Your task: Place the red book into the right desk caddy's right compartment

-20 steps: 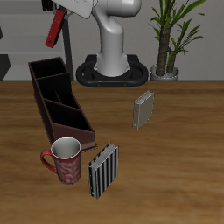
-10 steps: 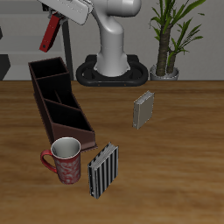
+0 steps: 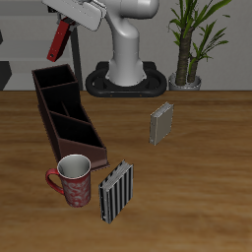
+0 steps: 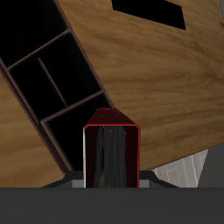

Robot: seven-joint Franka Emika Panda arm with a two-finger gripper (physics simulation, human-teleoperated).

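Observation:
My gripper (image 3: 68,27) hangs high over the table's back part, shut on the top end of the red book (image 3: 59,42). The book dangles tilted, above and slightly behind the far end of the desk caddy (image 3: 47,110), clear of its rim. In the wrist view the red book (image 4: 111,156) stands between my jaws, dark page edges facing the camera. Just beyond it lies the caddy's dark square end section, the right compartment (image 4: 72,131). In the exterior view this right compartment (image 3: 54,79) is the section nearest the table's back.
A red patterned mug (image 3: 74,179) stands just past the caddy's near end. A black-and-white striped book (image 3: 116,191) stands beside the mug. A grey book (image 3: 160,123) stands mid-table. The robot base (image 3: 128,74) and a potted plant (image 3: 187,49) are at the back.
My gripper has come down a little with the red book, bringing it closer to the caddy's far end. Nothing on the table has moved.

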